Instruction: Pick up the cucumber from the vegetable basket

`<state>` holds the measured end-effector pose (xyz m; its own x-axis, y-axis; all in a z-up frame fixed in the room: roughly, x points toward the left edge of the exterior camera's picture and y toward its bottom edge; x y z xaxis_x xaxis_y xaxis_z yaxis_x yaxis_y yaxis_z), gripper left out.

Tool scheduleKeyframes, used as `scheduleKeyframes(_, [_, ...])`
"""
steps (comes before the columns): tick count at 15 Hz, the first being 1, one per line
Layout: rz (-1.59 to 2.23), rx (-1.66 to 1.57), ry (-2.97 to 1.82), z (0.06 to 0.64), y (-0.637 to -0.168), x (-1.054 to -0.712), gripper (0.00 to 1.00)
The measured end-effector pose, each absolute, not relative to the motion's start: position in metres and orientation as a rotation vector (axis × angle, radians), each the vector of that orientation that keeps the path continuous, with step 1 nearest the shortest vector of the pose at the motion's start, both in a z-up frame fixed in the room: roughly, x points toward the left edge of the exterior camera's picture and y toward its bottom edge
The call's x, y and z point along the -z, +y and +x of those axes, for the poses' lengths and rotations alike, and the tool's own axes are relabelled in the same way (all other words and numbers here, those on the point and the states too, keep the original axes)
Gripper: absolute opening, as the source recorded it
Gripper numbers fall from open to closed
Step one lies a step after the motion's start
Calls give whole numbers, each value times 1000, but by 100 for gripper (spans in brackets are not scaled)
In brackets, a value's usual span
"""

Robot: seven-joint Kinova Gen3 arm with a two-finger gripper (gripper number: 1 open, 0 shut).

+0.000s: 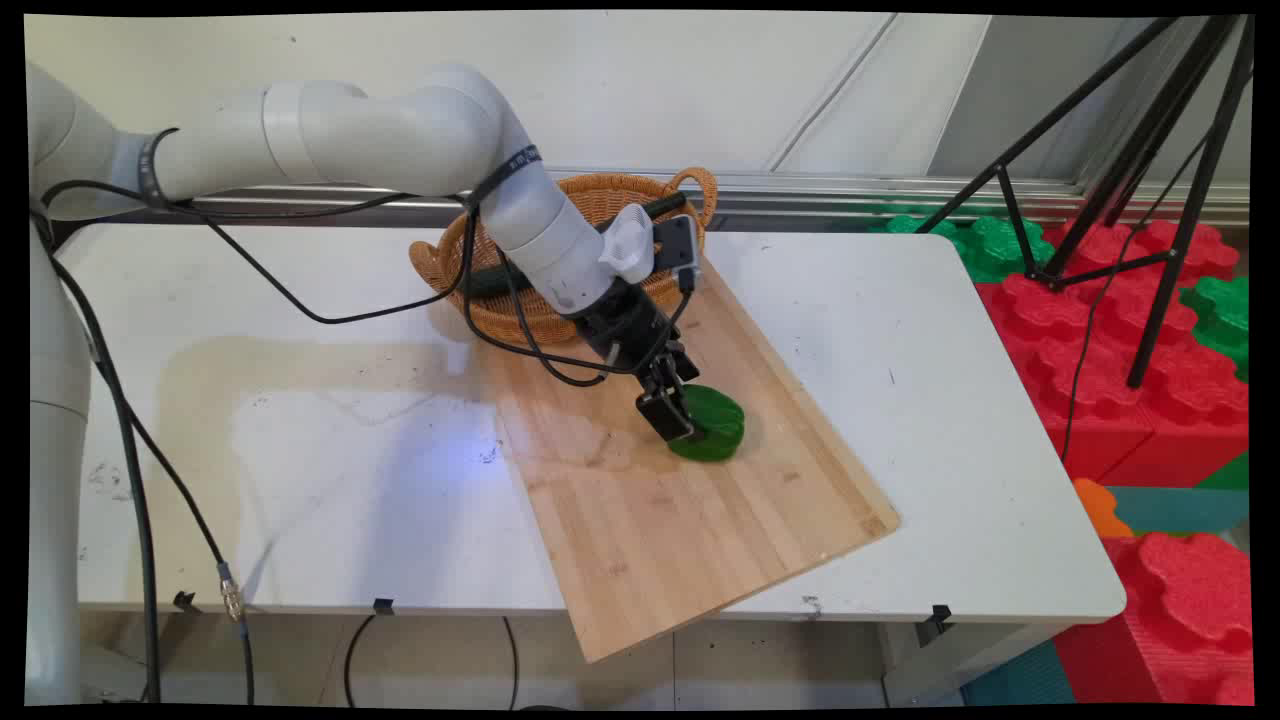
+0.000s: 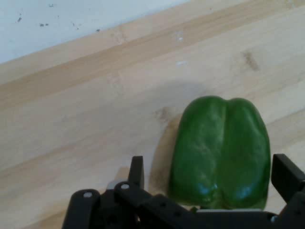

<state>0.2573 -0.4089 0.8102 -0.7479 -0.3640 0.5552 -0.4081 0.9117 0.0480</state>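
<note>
On the white worktop [image 1: 900, 330] lay a board [image 1: 640, 500]; the pincer [image 2: 209, 183] stood spread wide astride a pepper [image 2: 221, 152], a basket [image 1: 580, 250] behind it.

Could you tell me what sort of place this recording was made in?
Probably a robotics lab staged as a kitchen: a green pepper on a cutting board, a camera tripod and foam blocks beside the white table.

One pepper [image 1: 712, 423], one board [image 1: 680, 470], one basket [image 1: 520, 270]
</note>
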Motion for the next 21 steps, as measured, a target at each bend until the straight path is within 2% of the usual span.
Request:
scheduleKeyframes(5, [562,-134,-2477,253,-413,-816,100])
scheduleKeyframes(10, [588,-154,-2444,264,-408,-839,100])
scheduleKeyframes(21, [696,-197,-2426,337,-384,-902,100])
